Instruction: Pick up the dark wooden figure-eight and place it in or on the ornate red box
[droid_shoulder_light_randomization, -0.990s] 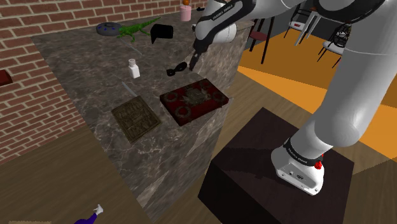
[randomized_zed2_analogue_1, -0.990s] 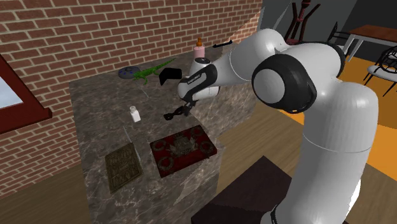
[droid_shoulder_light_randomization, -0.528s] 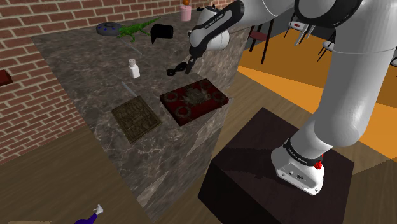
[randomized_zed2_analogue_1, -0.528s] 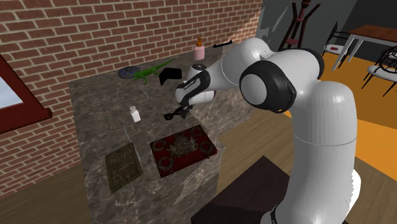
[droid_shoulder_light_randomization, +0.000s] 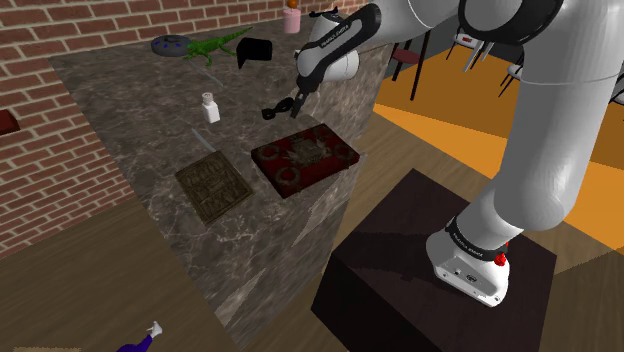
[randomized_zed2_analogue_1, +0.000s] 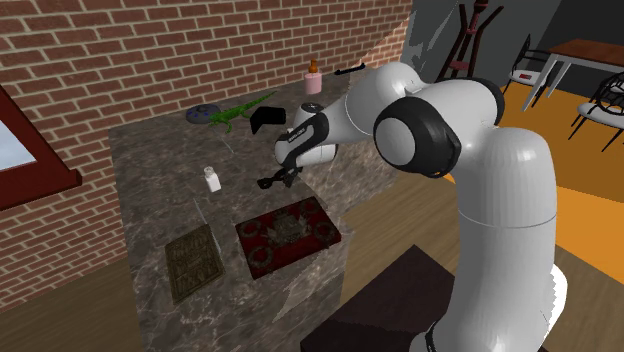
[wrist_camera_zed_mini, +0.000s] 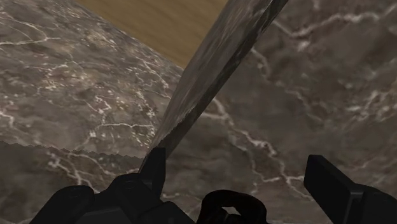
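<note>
Evidently the reach-and-grasp step is in hand, and nothing has been lifted yet. Read from the shoulder view's left, a small white bottle (droid_shoulder_light_randomization: 211, 107) is seen standing on the marble counter (droid_shoulder_light_randomization: 150, 110). Next the dark figure-eight (droid_shoulder_light_randomization: 273, 112) is found lying flat on the stone. The black gripper (droid_shoulder_light_randomization: 296, 103) is brought down right at the figure-eight's right end, with the white arm reaching in from the upper right. Lower and further to the right, near the counter's front edge, the ornate red box (droid_shoulder_light_randomization: 335, 158) is laid flat, close to the figure-eight but apart from it.

The task is judged to be at an early stage, since the figure-eight rests on the counter and the box has received nothing. For the next move, the fingers would need to be settled on either side of the figure-eight and then closed on it. A lift and a short carry toward the red box would follow.

In the wrist view the gripper is seen released. One finger (wrist_camera_zed_mini: 153, 167) and the other (wrist_camera_zed_mini: 331, 184) are held well apart over the veined stone. A dark loop, taken to be part of the figure-eight, is seen low between them, nearer the first finger. Nothing is clasped, and whether either finger touches the loop cannot be told.
</note>
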